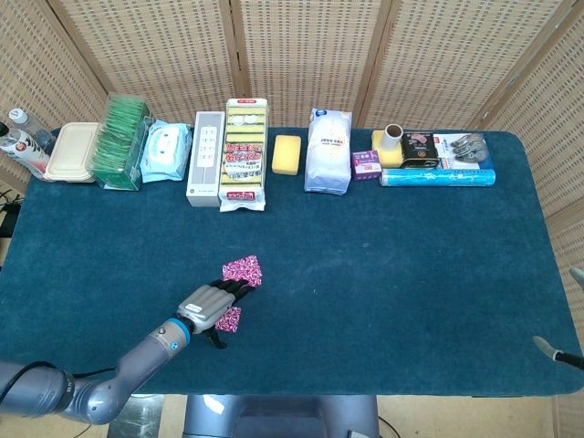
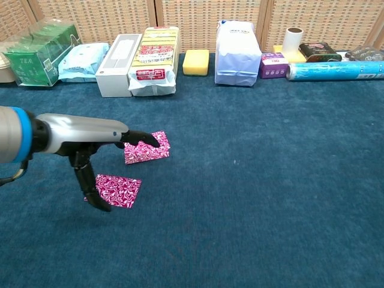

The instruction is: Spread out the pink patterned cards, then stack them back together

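We were looking at a staged test set-up rather than a lived-in room — a table [image 1: 411,274] covered in dark teal cloth, closed in behind by folding wicker screens [image 1: 301,55]. Along its far edge stood a neat row of household goods: a green tea box [image 2: 33,53], a pack of wipes [image 2: 84,60], a yellow sponge [image 1: 286,153], a white bag [image 2: 238,53] — set out like props.
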Motion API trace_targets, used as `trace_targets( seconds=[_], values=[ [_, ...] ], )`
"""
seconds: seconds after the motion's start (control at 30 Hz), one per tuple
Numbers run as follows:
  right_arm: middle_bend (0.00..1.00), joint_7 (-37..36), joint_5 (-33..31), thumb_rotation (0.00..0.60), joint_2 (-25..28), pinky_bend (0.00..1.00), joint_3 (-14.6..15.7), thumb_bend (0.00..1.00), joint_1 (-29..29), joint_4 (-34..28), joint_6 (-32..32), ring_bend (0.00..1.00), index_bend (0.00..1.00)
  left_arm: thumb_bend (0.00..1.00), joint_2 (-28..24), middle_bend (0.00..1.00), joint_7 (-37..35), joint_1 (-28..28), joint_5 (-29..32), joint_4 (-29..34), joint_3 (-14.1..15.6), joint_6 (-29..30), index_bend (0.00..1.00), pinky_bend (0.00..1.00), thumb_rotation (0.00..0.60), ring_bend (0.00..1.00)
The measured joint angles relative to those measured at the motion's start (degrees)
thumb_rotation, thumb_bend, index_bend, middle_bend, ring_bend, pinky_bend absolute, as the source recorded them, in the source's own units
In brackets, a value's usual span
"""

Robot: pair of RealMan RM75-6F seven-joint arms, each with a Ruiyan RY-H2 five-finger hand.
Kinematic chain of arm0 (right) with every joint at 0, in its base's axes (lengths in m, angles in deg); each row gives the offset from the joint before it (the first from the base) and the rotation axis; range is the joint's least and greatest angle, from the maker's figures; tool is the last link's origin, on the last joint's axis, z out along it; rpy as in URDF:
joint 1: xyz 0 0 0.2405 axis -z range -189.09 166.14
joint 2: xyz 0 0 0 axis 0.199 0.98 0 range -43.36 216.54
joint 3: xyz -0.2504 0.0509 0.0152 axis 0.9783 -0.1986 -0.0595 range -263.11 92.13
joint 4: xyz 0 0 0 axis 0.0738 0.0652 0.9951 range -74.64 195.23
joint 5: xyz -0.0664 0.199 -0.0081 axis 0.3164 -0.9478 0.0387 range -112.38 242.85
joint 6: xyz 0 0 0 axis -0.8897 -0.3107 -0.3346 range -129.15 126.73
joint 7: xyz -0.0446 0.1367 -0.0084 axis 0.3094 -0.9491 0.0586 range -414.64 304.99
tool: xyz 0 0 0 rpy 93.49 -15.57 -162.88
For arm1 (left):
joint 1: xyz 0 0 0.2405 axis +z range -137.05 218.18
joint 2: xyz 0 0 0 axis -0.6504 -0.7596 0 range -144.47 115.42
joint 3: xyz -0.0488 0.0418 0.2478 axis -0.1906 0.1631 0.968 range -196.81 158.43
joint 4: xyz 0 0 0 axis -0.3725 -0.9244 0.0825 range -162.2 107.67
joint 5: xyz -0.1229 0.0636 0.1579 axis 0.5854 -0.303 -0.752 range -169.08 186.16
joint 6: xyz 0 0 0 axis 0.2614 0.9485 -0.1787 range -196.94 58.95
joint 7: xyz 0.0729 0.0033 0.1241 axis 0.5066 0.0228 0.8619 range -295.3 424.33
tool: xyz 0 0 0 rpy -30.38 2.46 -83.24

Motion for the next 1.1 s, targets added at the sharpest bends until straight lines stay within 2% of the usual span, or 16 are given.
trace_targets(
  seconds=[0.17, 0.33, 0.6, 1.1],
  values=[
    [0.0, 0.01, 0.08, 0.6, 0.01, 0.0, 0.03, 0.0, 0.01, 0.02, -0.02, 0.0, 0.08, 0.07, 3.69, 0.0, 1.68, -2.86, 6.34, -4.3, -1.99, 0.18, 0.0, 0.07, 0.6, 0.0],
    [0.0, -0.19, -0.06, 0.6, 0.07, 0.0, -0.04, 0.0, 0.06, 0.05, -0.09, 0.0, 0.08, 0.07, 5.5, 0.0, 2.62, -4.47, 9.47, -6.42, -2.91, -0.05, 0.0, 0.07, 0.6, 0.0],
    [0.0, -0.91, -0.05, 0.6, 0.23, 0.0, -0.08, 0.0, 0.33, 0.2, -0.51, 0.0, 0.08, 0.07, 6.1, 0.0, 4.11, -5.42, 12.46, -7.33, -1.57, -0.39, 0.0, 0.07, 0.6, 0.0],
    [0.0, -1.28, 0.16, 0.6, 0.4, 0.0, -0.02, 0.0, 0.64, 0.08, -0.94, 0.0, 0.08, 0.07, 3.48, 0.0, 2.48, -4.93, 15.36, -8.34, 0.6, -3.3, 0.0, 0.07, 0.6, 0.0]
  ],
)
